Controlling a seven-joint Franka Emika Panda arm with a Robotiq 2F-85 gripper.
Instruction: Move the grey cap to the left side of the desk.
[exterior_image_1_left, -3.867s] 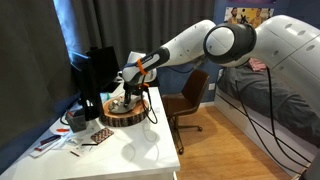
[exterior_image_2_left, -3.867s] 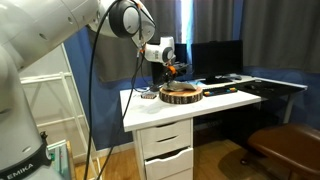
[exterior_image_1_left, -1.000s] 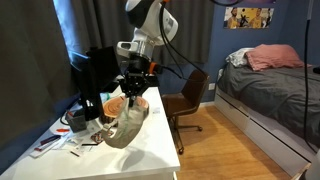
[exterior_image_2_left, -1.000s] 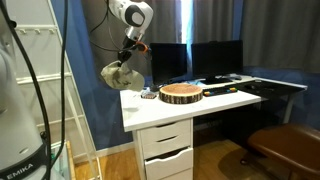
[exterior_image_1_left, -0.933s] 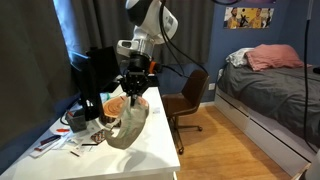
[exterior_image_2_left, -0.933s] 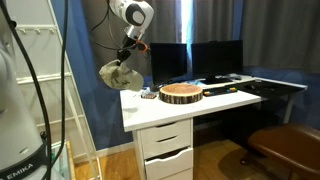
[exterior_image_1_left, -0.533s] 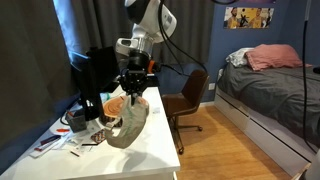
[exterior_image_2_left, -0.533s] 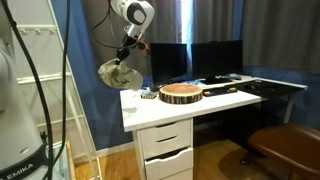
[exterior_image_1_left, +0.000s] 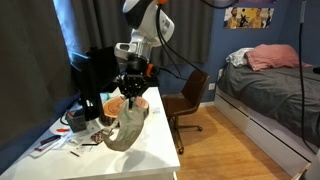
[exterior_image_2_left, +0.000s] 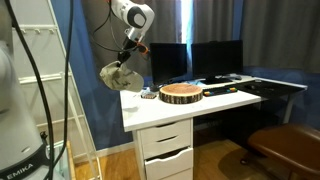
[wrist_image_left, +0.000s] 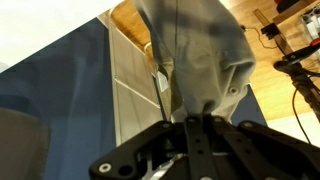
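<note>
White tabletop (exterior_image_1_left: 152, 150) lies below the grey cap (exterior_image_1_left: 128, 127), hanging from the claw (exterior_image_1_left: 131, 98) clamped on its fabric. Lower inside the edge, then release.

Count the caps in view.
1. The grey cap hangs from the hand, by the end of the desk nearest the wood slab. Others could be hidden behind the monitors.

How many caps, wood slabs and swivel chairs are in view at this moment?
grey cap: 1
wood slab: 1
brown swivel chair: 1
Total: 3
</note>
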